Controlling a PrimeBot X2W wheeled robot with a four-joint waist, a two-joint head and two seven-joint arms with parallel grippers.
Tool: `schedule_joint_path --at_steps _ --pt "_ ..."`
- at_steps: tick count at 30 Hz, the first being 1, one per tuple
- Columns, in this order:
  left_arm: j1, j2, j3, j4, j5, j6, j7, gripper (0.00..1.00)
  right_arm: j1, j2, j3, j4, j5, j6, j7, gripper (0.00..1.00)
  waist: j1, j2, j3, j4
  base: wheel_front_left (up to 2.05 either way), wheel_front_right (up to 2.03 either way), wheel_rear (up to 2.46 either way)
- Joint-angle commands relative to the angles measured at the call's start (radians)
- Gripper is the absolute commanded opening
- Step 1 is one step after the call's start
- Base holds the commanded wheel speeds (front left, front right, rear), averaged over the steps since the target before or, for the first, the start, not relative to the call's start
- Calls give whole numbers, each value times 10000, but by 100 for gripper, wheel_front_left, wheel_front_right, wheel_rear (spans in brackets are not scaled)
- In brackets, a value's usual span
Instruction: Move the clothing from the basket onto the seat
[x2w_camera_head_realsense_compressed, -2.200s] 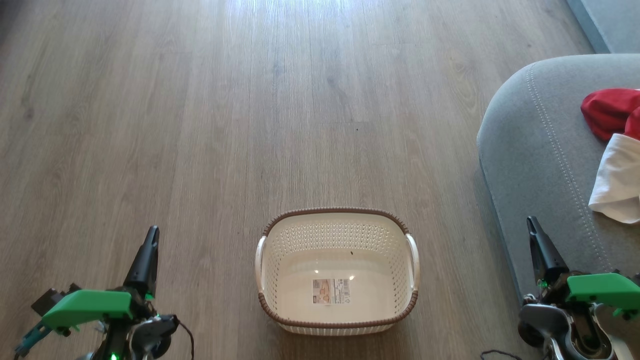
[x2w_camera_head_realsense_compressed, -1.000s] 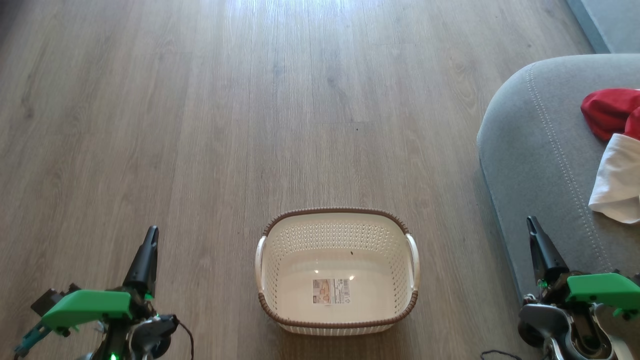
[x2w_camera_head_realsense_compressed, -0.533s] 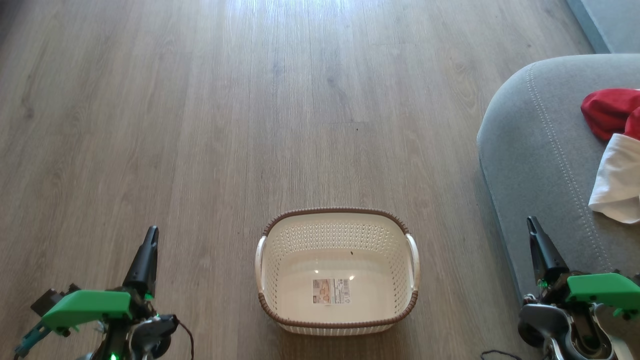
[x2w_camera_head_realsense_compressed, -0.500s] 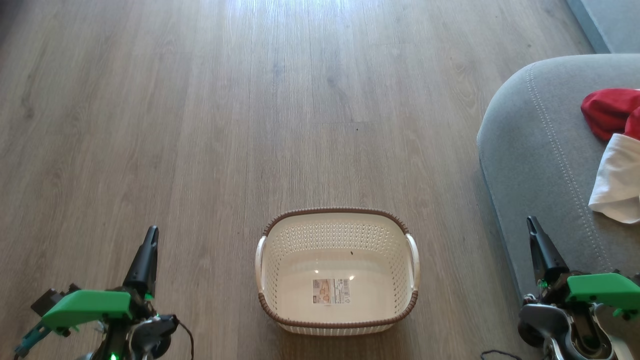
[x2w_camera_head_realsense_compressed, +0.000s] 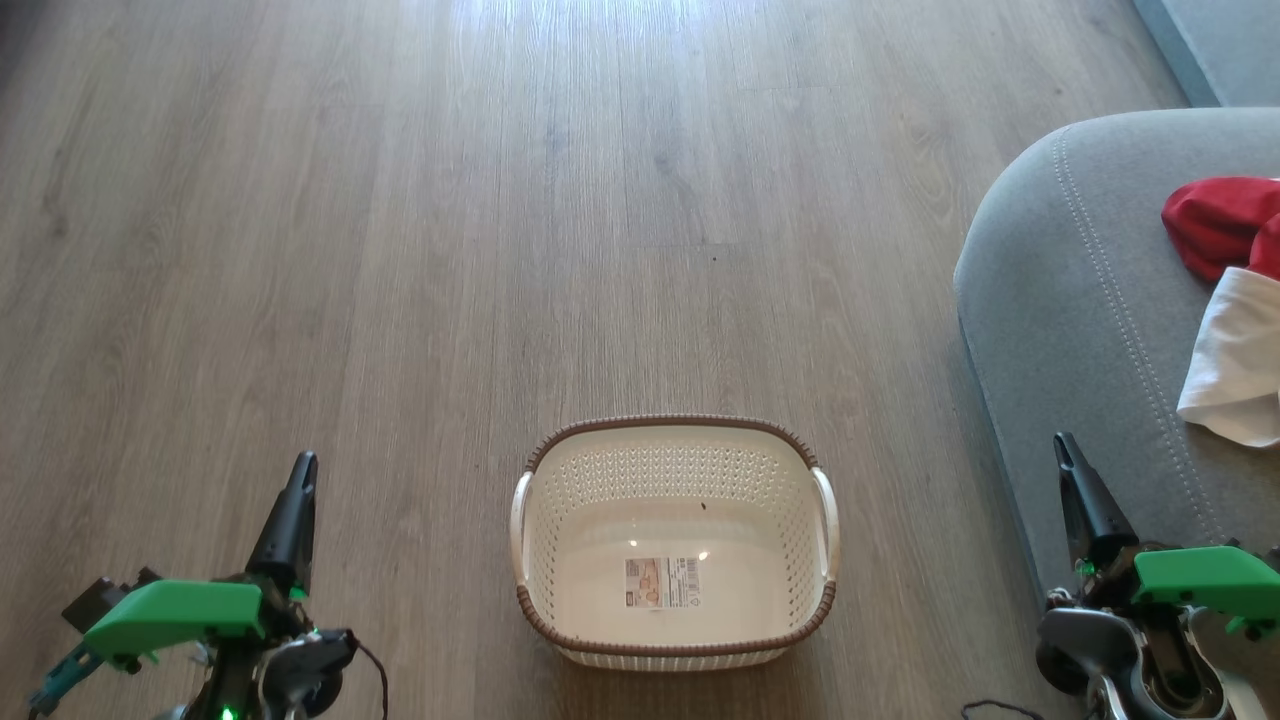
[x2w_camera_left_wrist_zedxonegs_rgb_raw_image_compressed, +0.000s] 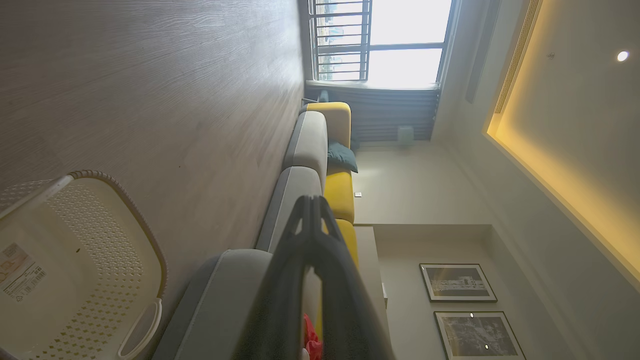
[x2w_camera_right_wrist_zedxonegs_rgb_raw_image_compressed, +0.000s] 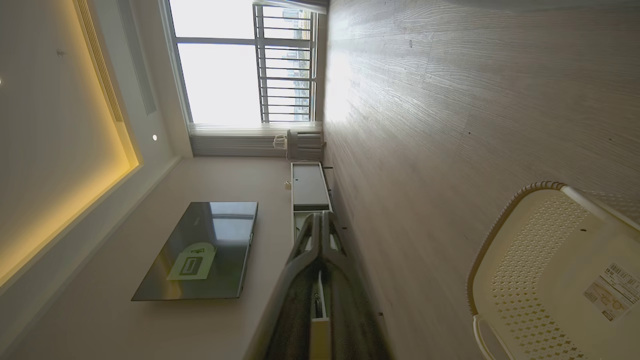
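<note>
Two claws are hanging clenched, empty: left gripper (x2w_camera_head_realsense_compressed: 303, 465), right gripper (x2w_camera_head_realsense_compressed: 1064, 445) | red-and-white fabric clothing (x2w_camera_head_realsense_compressed: 1215, 222) is lying on light grey upholstered seat (x2w_camera_head_realsense_compressed: 1070, 300) | cream perforated plastic basket (x2w_camera_head_realsense_compressed: 672, 422) is sitting empty | transfer is looking finished; next move is calling only for a check.

Head camera high, looking down at basket (x2w_camera_head_realsense_compressed: 676, 470), wrist cameras low, rolled sideways, both sharing it

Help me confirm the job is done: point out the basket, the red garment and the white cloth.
basket (x2w_camera_head_realsense_compressed: 676, 470): head view, on its perforated far wall.
red garment (x2w_camera_head_realsense_compressed: 1215, 225): head view, middle of its visible fabric.
white cloth (x2w_camera_head_realsense_compressed: 1235, 360): head view, middle of its visible fabric.
</note>
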Motion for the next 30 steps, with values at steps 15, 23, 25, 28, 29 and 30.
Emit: schedule_joint_path --at_steps 15,23,25,28,29,30 --pt "-483 77 378 -294 16 -92 84 0 -559 -3 166 -381 47 0 64 0 0 0 0 0 0 0 0" --pt "-483 76 380 -294 18 -92 86 0 -559 -3 165 -381 47 0 65 0 0 0 0 0 0 0 0" --pt "-483 76 381 -294 18 -92 86 0 -559 -2 165 -381 47 0 65 0 0 0 0 0 0 0 0" --pt "-483 75 381 -294 19 -92 86 0 -559 -2 165 -381 47 0 65 0 0 0 0 0 0 0 0" --pt "-483 75 382 -294 19 -92 87 0 -559 -2 165 -381 47 0 65 0 0 0 0 0 0 0 0" --pt "-483 75 382 -294 19 -92 87 0 -559 -2 165 -381 47 0 65 0 0 0 0 0 0 0 0"
